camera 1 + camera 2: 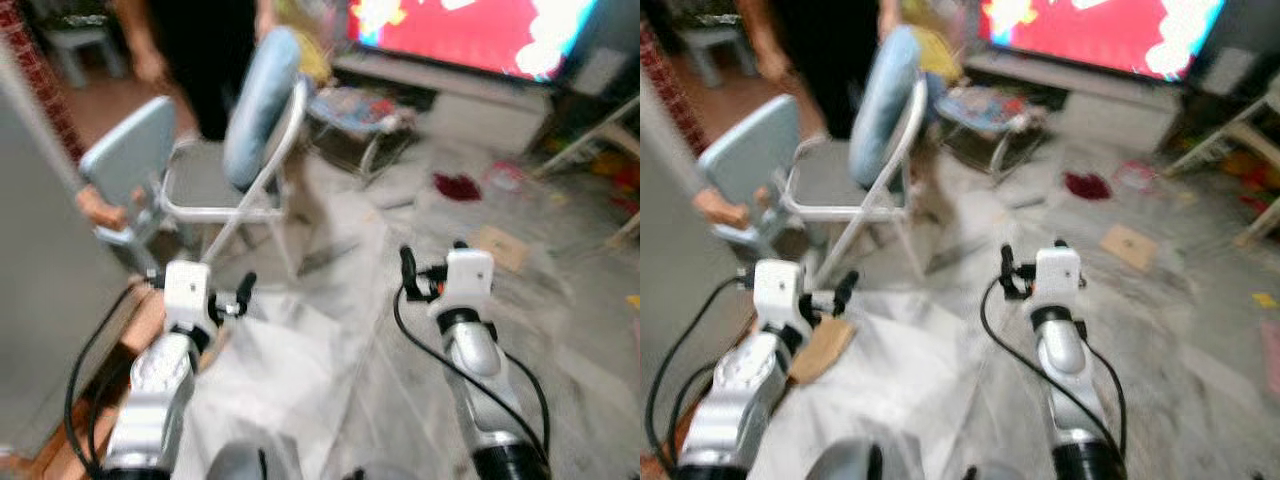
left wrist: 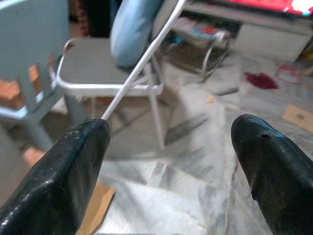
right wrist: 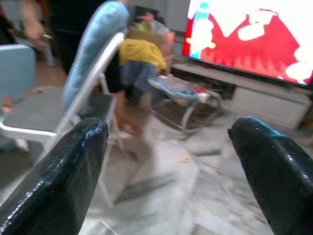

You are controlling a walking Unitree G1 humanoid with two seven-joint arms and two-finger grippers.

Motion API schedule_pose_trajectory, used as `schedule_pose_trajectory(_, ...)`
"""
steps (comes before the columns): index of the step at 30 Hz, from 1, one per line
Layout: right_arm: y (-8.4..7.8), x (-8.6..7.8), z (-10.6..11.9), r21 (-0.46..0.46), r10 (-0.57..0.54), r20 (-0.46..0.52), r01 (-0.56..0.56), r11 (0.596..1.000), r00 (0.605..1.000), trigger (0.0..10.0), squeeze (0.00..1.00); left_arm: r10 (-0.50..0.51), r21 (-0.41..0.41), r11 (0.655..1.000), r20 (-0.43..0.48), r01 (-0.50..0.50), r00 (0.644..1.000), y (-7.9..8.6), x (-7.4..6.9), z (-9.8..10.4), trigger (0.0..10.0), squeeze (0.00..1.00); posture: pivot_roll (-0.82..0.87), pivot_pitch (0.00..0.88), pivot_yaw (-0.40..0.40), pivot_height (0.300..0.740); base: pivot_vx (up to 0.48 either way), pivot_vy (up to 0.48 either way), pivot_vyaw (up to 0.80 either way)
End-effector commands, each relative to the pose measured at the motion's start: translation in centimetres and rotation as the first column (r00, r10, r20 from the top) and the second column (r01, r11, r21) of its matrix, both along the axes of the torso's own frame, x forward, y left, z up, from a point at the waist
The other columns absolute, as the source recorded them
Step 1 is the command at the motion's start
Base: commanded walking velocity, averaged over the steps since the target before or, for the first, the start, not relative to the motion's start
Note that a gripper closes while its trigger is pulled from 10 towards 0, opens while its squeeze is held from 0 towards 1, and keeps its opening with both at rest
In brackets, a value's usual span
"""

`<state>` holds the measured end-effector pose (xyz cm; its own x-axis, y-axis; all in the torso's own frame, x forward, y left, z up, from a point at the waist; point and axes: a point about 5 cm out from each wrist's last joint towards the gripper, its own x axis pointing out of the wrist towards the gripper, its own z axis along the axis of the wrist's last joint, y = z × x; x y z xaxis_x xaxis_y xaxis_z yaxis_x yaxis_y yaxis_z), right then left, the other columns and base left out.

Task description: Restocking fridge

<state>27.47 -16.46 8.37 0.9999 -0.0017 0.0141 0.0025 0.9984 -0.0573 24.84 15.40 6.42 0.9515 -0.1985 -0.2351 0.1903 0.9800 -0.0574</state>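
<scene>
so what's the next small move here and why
Probably turn in place to look for the fridge. Both tools, left and right, are open and hold nothing, and ahead stand a folding chair, a person and a TV.

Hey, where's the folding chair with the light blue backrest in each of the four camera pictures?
Left eye view: folding chair upper centre-left, beyond the left hand.
Right eye view: upper left of centre.
Left wrist view: upper left, between the open fingers.
Right wrist view: left side.
Shared landmark: the red television screen.
</scene>
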Motion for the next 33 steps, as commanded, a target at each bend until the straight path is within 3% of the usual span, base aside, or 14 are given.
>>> schedule_pose_trajectory(1,-0.77,-0.07,-0.2,0.011,-0.035,-0.013,0.036,0.999,0.999,10.0,0.0,-0.014,-0.001,1.0,0.004,0.014,1.0,-0.4,0.33,0.35,10.0,0.0,0.06,0.021,-0.038,0.74,-0.356,0.0,0.0)
schedule_pose_trajectory(14,-0.75,-0.23,-0.43,0.017,-0.036,-0.026,0.036,0.999,0.999,10.0,0.0,-0.018,0.013,1.0,-0.001,0.018,1.0,-0.25,0.26,0.33,10.0,0.0,0.06,0.026,-0.037,0.74,-0.346,0.247,0.0)
schedule_pose_trajectory(19,-0.77,-0.29,-0.47,0.02,-0.037,-0.029,0.038,0.999,0.999,10.0,0.0,-0.03,0.027,0.999,0.019,0.029,0.999,-0.35,0.2,0.43,10.0,0.0,0.06,0.028,-0.034,0.74,0.0,0.404,0.0)
schedule_pose_trajectory(26,-0.78,-0.43,-0.51,0.038,-0.044,-0.03,0.045,0.998,0.999,10.0,0.0,-0.028,0.045,0.999,0.042,0.026,0.999,-0.18,0.44,0.73,10.0,0.0,0.05,0.023,-0.026,0.74,0.0,0.0,0.0)
schedule_pose_trajectory(33,-0.51,-0.45,-0.54,0.057,-0.032,-0.033,0.034,0.998,0.999,10.0,0.0,0.047,0.072,0.996,0.078,-0.053,0.996,0.57,0.79,0.85,10.0,0.0,0.05,0.021,-0.026,0.74,0.0,0.0,0.0)
